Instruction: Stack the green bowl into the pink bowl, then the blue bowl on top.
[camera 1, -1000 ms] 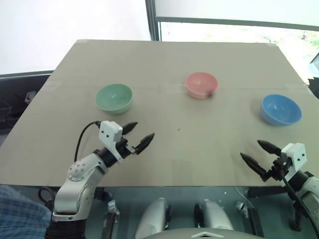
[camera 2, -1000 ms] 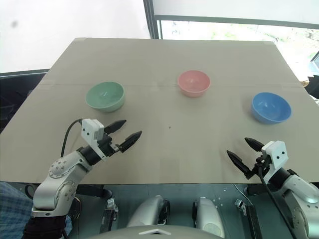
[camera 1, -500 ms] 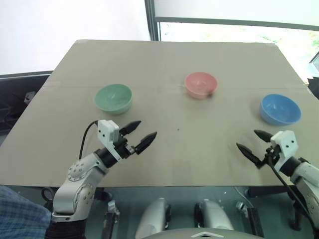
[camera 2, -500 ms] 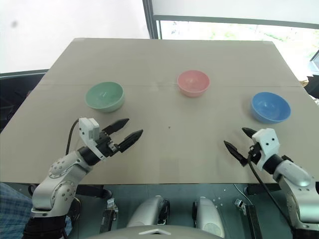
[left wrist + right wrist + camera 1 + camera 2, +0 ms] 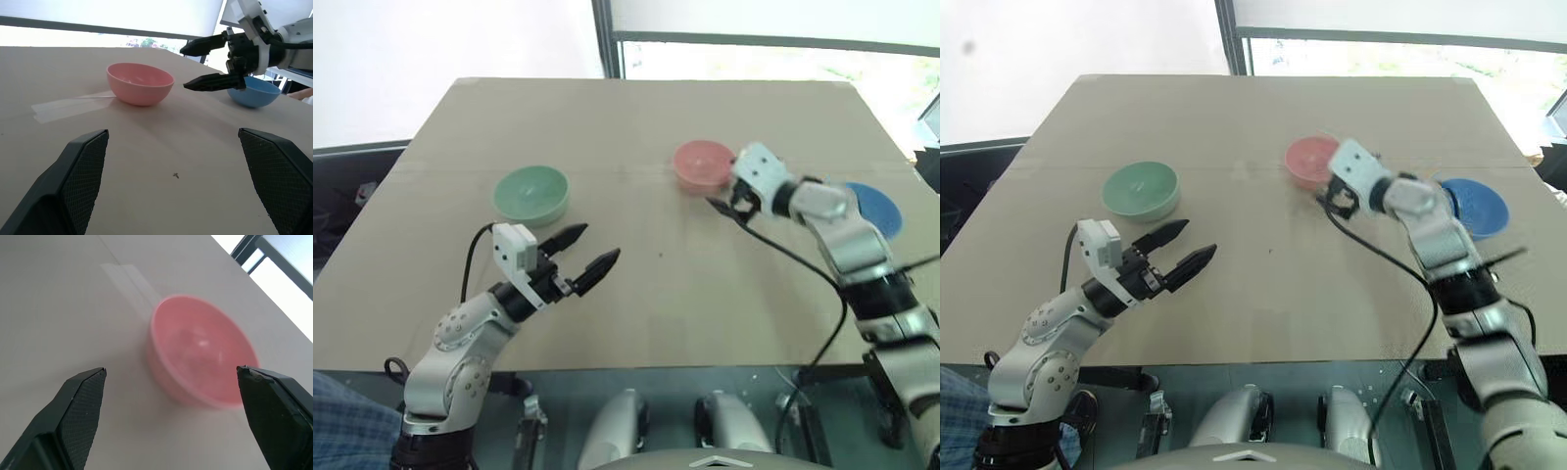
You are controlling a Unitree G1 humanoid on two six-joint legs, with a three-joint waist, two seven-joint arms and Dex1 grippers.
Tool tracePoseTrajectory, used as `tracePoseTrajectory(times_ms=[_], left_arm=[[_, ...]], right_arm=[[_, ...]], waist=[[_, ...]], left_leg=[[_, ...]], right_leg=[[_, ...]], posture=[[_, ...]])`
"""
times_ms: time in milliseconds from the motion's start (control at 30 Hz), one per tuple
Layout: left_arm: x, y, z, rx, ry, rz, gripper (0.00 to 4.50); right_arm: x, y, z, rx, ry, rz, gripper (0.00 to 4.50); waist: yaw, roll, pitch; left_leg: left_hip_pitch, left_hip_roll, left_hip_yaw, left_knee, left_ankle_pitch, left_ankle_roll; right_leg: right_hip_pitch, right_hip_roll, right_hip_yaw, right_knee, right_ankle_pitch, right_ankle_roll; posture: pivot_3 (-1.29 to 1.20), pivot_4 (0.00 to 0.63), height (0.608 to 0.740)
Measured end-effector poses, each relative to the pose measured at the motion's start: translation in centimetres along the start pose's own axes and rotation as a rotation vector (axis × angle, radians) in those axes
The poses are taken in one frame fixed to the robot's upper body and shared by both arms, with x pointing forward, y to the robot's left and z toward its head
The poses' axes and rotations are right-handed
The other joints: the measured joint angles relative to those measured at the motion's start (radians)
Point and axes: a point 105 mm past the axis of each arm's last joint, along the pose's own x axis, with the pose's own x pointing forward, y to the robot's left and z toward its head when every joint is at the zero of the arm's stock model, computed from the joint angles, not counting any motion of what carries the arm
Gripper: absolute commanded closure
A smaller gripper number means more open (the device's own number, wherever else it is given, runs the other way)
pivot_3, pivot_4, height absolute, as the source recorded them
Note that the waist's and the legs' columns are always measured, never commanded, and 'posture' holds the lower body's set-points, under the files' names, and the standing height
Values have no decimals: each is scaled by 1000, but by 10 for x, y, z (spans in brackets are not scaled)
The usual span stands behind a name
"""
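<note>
Nothing is stacked yet: all three bowls are sitting apart on the tabletop (image 5: pixel 636 294), each empty and upright. The green bowl (image 5: pixel 530 194) is resting toward the left side, the pink bowl (image 5: pixel 701 165) near the middle and farther back, and the blue bowl (image 5: pixel 874 208) off to the right, partly hidden behind the right arm in the head views.

The left tool (image 5: pixel 579 255) is hovering above the tabletop on the near side of the green bowl, its two black fingers spread wide and holding nothing. It is not touching the bowl.

The right tool (image 5: pixel 1329 203) is reaching in across the tabletop to the pink bowl, close beside its rim. Its wrist view is looking at a slant onto that bowl, with the fingers (image 5: pixel 80 409) standing wide apart on either side of it and gripping nothing. From the left wrist view the same tool (image 5: pixel 208 63) is showing between the pink and blue bowls, clear of both.

So the whole task is remaining, as I judge it: the green bowl is waiting to go into the pink one, and the blue bowl is to follow on top. The right tool seems to be heading to steady or grasp the pink bowl, though whether it is meant to do either I cannot tell.
</note>
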Motion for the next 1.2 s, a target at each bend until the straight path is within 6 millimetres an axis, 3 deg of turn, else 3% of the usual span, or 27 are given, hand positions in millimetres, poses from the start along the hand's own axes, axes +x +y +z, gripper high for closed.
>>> tracePoseTrajectory(times_ms=[200, 467, 567, 767, 800, 867, 1200], left_arm=[[-1, -10, 4, 32, 2, -11, 15], [0, -21, 11, 67, -15, -19, 15], [-1, -24, 12, 68, -15, -18, 0], [-2, -26, 9, 58, -7, -8, 0], [-2, -26, 8, 54, -4, -8, 0], [-2, -26, 7, 52, -3, -9, 0], [1, -28, 8, 59, -10, -21, 0]], right_arm=[[33, 11, -5, -63, 81, 121, 0], [53, 9, -27, -77, 251, 132, 0], [58, 9, -28, -101, 272, 122, 815], [66, 16, -21, -130, 247, 138, 3107], [66, 18, -21, -131, 248, 142, 3703], [67, 19, -22, -132, 248, 147, 4291], [61, 20, -15, -216, 176, 213, 4428]], waist=[[-11, 0, 0], [-21, 1, 1], [-22, 2, 1], [-22, 2, 1], [-21, 2, 1], [-19, 3, 2], [-22, 3, 2]], left_leg=[[0, 0, 0, 0, 0, 0], [2, 0, 0, -1, 1, -2], [2, 0, 0, -2, 1, -2], [2, 0, 0, -3, 1, -2], [2, 0, 0, -3, 1, -2], [2, 0, 0, -3, 1, -2], [2, 0, 0, -3, 1, -2]], right_leg=[[0, 0, 0, 0, 0, 0], [-1, 0, 0, 4, 0, 0], [-1, 0, 1, 3, 0, 0], [-1, 0, 1, 3, 0, 0], [-1, 0, 1, 3, 0, 0], [-1, 0, 0, 3, 0, 0], [-1, 0, 1, 3, 0, 0]], posture=[[0, 150, 740], [0, 150, 740], [0, 150, 740], [0, 150, 740], [0, 150, 740], [0, 150, 740], [0, 150, 740]])
